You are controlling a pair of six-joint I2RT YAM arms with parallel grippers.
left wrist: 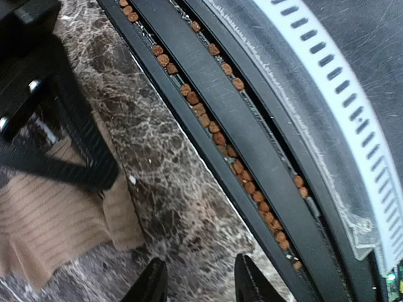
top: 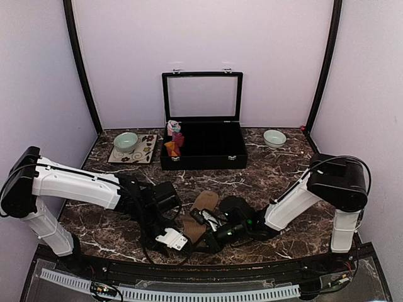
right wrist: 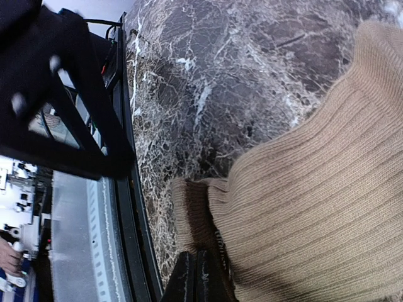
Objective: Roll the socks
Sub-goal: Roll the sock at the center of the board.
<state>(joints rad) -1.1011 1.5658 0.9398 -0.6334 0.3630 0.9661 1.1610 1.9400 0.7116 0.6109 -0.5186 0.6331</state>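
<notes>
Stage: the tan pair (top: 204,202) is not yet rolled, as far as the frames show. It lies flat and stretched out on the table (top: 271,182) near the front edge, between the two arms.
Tan pair, detail: ribbed knit. The right wrist view shows one end with a narrow lip of fabric turned over at the edge, but no roll has formed.
Right gripper (right wrist: 196,272): the fingers are clenched together with their tips at that turned-over edge. They appear to be nipping the cloth of the tan pair.
Left gripper (left wrist: 200,280): the fingers are parted with bare marble between them and nothing grasped. In its own view the tan pair lies off to one side, near the fingers but not touching them.
Coloured pairs (top: 178,141): sit in the left end of the black box (top: 201,163) at the back of the table, lid raised. They look bundled with white-pink, magenta and orange showing, but how tightly they are rolled cannot be told from above.
Done (judged): several pairs are bundled and stowed in the box.
Left (judged): all of the tan pair's roll, from the pinched end along its full length, and then probably stowing it.
Risk (judged): a thin pinch on loose knit may slip. The left gripper is free to pin down the far part.
</notes>
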